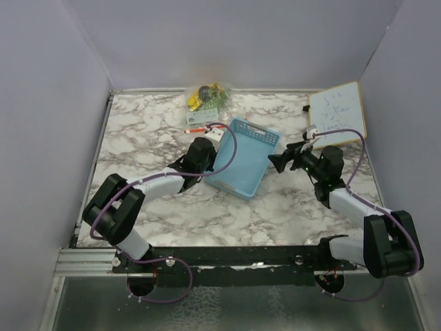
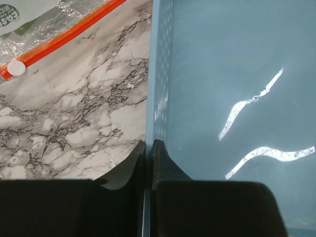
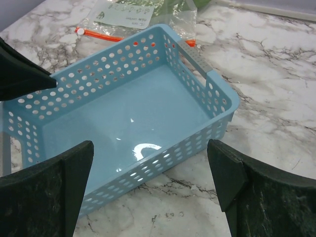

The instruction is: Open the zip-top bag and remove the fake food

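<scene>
Zip-top bag (image 1: pixel 205 110): thin clear film, floppy and light. I judge it slippery, and likely to slide on the tabletop (image 1: pixel 138 138) if I pull it with one claw only. The fake food (image 1: pixel 205 94) sits bunched at the bag's far end as a yellow, green and dark lump. I judge it to be hard plastic, light, not fragile.

Recommended hold: the orange-red zip strip (image 2: pixel 64 34), the stiffest part, at its white tab (image 2: pixel 16 67) or on the film lip just beside it. The second claw pins the bag body.

Bag location: flat at the far middle of the tabletop, zip end towards me, just beyond the basket (image 3: pixel 197 59).

My left claw (image 2: pixel 149 150) is pressed together, pinching the basket's thin side wall. My right claw (image 3: pixel 149 148) is spread wide and holds nothing; it faces the basket from its right side.

Surface: glossy, marble-patterned, level. Room: plain walls on three sides, with a whiteboard (image 1: pixel 335 114) lying at the far right
</scene>
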`<move>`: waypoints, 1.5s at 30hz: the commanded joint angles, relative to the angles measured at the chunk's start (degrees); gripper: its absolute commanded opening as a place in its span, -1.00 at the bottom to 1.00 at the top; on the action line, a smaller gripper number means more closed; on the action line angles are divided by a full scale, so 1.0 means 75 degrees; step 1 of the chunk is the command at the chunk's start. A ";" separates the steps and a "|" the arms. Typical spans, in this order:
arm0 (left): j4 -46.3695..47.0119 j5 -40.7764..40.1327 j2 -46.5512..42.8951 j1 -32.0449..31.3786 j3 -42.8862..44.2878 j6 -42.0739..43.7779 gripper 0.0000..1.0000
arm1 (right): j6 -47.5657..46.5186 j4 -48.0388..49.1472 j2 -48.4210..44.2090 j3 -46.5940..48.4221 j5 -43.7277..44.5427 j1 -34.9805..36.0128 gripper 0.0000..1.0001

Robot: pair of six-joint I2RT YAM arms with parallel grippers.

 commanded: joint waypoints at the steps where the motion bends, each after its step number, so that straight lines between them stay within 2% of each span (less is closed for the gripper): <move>1: -0.0782 -0.0288 0.0134 -0.0004 0.0188 -0.0639 -0.82 | 0.0074 0.0513 0.0279 0.0161 -0.0436 0.0034 0.99; 3: -0.0842 -0.0532 0.0263 -0.0030 0.0234 -0.0709 -0.69 | 0.0122 0.0621 0.0387 0.0164 -0.0546 0.0038 0.99; 5: -0.0861 -0.0631 0.0409 -0.0034 0.0272 -0.0643 -0.33 | 0.0122 0.0609 0.0380 0.0146 -0.0630 0.0040 0.99; 7: -0.0865 -0.0643 0.0577 -0.0054 0.0341 -0.0494 -0.08 | 0.0061 0.0548 0.0269 0.0098 -0.0614 0.0039 0.99; 9: -0.0811 -0.0783 0.0794 -0.0065 0.0369 -0.0456 -0.01 | 0.0025 0.0417 0.0146 0.0070 -0.0356 0.0039 0.99; 11: -0.0841 -0.0905 0.0931 -0.0089 0.0447 -0.0449 -0.12 | -0.0102 0.0164 0.0068 0.0097 -0.0105 0.0036 0.99; 15: -0.1005 -0.1224 0.0806 -0.0159 0.0650 -0.0517 -1.00 | -0.0169 -0.0095 -0.0029 0.0225 0.0078 0.0035 0.99; 19: -0.1188 -0.1245 -0.0013 -0.0162 0.0754 -0.0589 -1.00 | -0.0157 -0.0187 -0.0057 0.0287 -0.0093 0.0040 0.99; 28: -0.1848 -0.2320 -0.1783 0.0025 0.0980 -0.0397 -1.00 | 0.0006 -0.0033 0.0096 0.0315 -0.0326 0.0040 0.99; 37: -0.2869 -0.2507 -0.2550 0.2597 0.0707 -0.2410 -1.00 | 0.0015 -0.0037 0.0422 0.0529 -0.0647 0.0038 0.99; 42: -0.3442 -0.2959 -0.2289 0.3619 0.0707 -0.3222 -1.00 | -0.0010 0.0029 0.0493 0.0476 -0.0877 0.0040 0.99; 45: -0.3435 -0.2760 -0.2049 0.4210 0.0582 -0.3452 -1.00 | 0.0004 0.0021 0.0431 0.0434 -0.0837 0.0037 0.99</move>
